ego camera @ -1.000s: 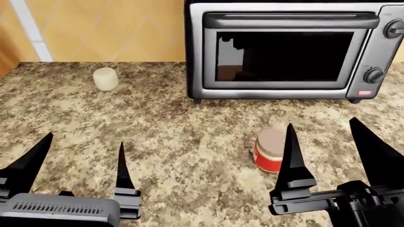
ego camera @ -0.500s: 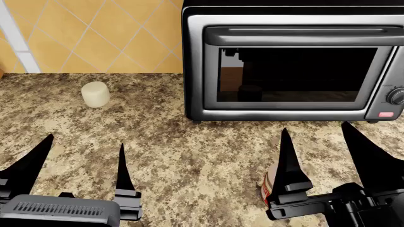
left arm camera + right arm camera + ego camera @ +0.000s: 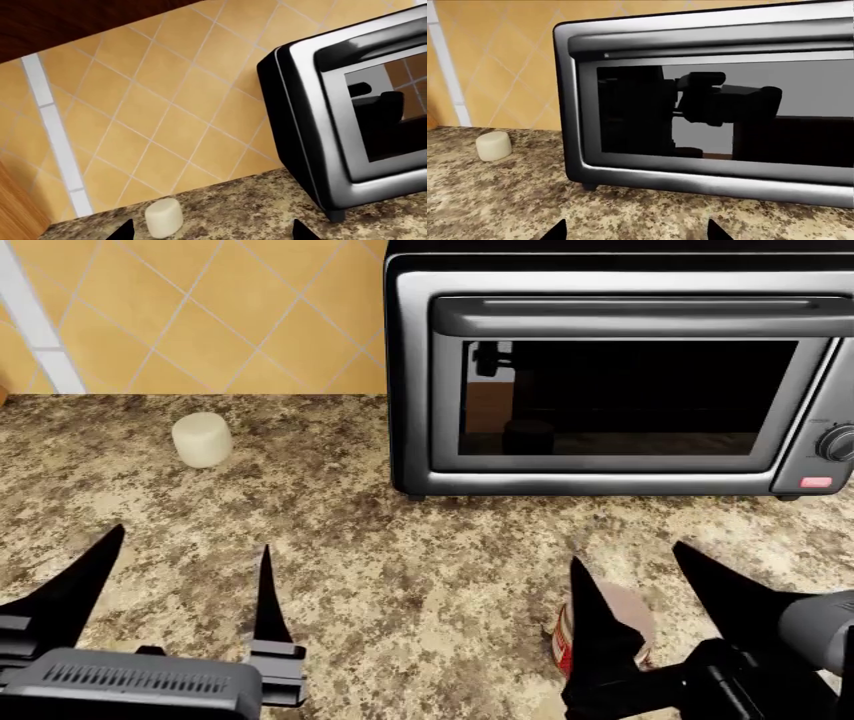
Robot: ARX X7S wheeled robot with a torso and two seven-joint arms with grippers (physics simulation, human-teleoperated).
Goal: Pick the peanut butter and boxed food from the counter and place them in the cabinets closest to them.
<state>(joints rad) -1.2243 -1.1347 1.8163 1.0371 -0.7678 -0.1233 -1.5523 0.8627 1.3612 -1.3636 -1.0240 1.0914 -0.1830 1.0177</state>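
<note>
Right hand (image 3: 661,585): fingers spread wide, held above and short of the peanut butter (image 3: 603,630), not yet around it; the jar stands on the table (image 3: 400,570) beyond the left one of the two dark fingers, partly hidden by it, with its tan lid and red label showing. Left hand (image 3: 180,570): fingers equally wide apart, holding nothing, poised over bare granite at the near left. Toaster oven (image 3: 621,370): stands on the table behind the right hand, its dark glass door facing the robot; the door reflects the arm in the right wrist view. Cream-white cylinder (image 3: 202,439): lies on the table to the left of the oven, near the tiled wall (image 3: 200,310), well apart from both hands. The boxed food is not in view.
</note>
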